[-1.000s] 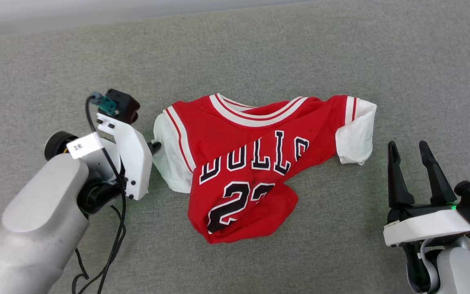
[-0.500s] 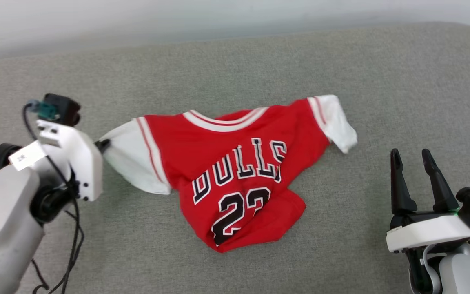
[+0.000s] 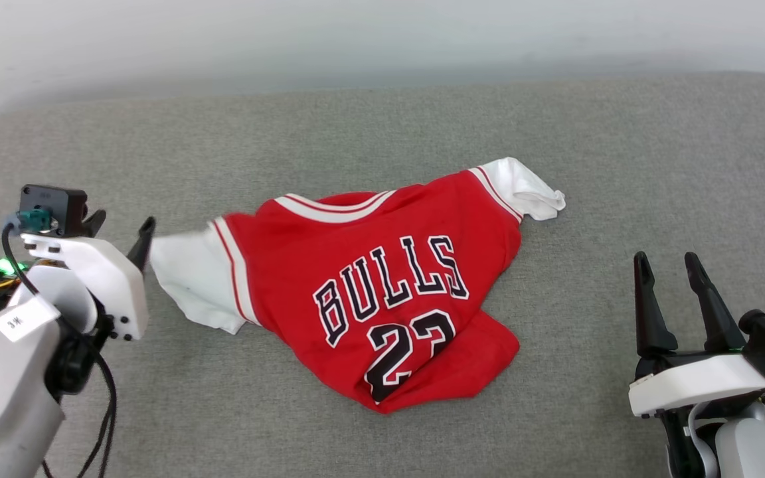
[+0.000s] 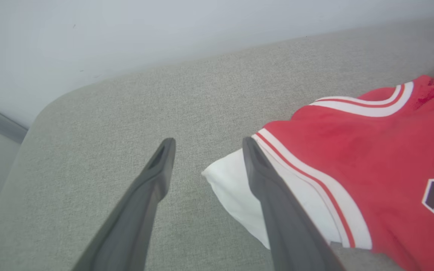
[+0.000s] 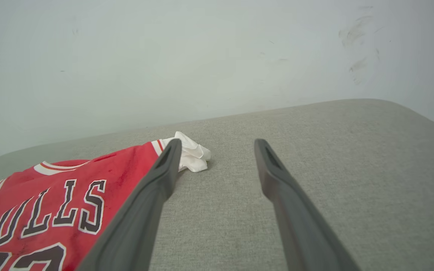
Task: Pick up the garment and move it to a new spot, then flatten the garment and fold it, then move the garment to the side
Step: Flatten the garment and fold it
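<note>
The left pincer (image 3: 125,219) has opened, letting go of the garment (image 3: 382,292).

The jersey (image 3: 382,279) bears "BULLS" in black, white-edged letters across its chest. Just below that word stands a number starting with 2, its second digit creased. A white tag (image 3: 17,323) left of the jersey is unreadable.

Padded surface (image 3: 621,166) of grey woven fabric, flat, with rounded edges. Its left corner (image 4: 51,109) curves away. Plain pale wall (image 3: 356,40) directly behind. Dark scuff marks (image 5: 356,45) on the wall, right side. Grey rail (image 4: 2,126) beyond the left corner. Light soft and even.
</note>
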